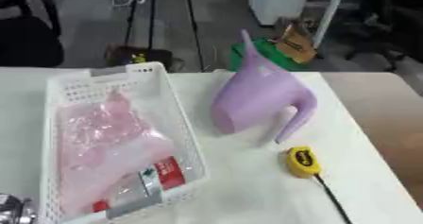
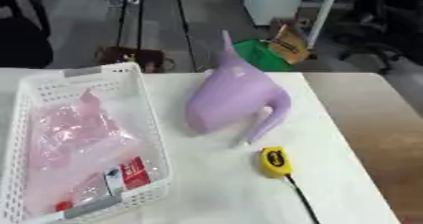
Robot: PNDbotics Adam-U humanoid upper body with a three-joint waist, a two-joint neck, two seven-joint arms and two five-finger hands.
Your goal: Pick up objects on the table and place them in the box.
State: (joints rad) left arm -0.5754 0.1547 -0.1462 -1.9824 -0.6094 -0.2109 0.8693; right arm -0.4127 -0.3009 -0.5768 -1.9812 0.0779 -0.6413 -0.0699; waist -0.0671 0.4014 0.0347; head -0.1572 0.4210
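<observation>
My left hand (image 1: 12, 208) shows only as a silver-and-black sliver at the lower-left corner of the left eye view, beside the box, and I cannot tell how its fingers stand; my right hand shows in neither view. The white perforated box (image 1: 180, 119) sits on the left of the white table (image 1: 248, 190) and holds a pink crinkled plastic bag (image 1: 103, 142) and, at its near end, a clear plastic bottle with a red-and-silver label. Right of the box lies a lilac watering can (image 2: 231, 98), spout pointing away, and just nearer a yellow tape measure (image 2: 275, 161) with a black cord trailing toward me.
</observation>
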